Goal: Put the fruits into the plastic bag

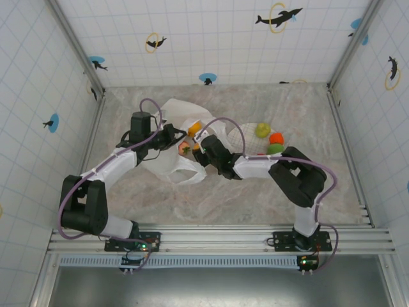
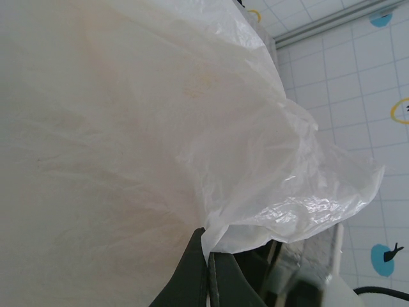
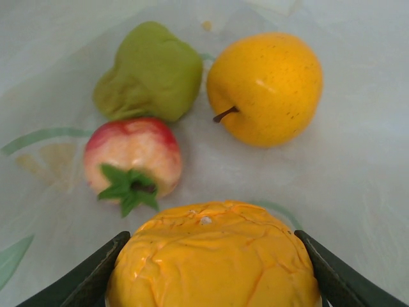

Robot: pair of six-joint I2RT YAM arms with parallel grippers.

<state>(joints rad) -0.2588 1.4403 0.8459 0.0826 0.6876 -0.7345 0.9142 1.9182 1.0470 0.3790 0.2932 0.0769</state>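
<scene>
The white plastic bag (image 1: 174, 116) lies at mid-table with its mouth held up. My left gripper (image 2: 209, 252) is shut on a fold of the bag's rim (image 2: 255, 192), and stands at the bag's left side (image 1: 165, 137). My right gripper (image 3: 213, 238) reaches into the bag mouth (image 1: 195, 139), shut on a wrinkled orange fruit (image 3: 214, 262) that presses against both fingers. Below it on the bag's plastic (image 3: 358, 166) lie a green fruit (image 3: 150, 70), a yellow apple-like fruit (image 3: 265, 86) and a red-and-cream fruit (image 3: 132, 157).
A round pale grid-patterned plate (image 1: 246, 135) sits right of the bag with a yellow-green fruit (image 1: 262, 130), an orange-red fruit (image 1: 276, 138) and a green fruit (image 1: 275, 149). Tiled walls enclose the table on three sides.
</scene>
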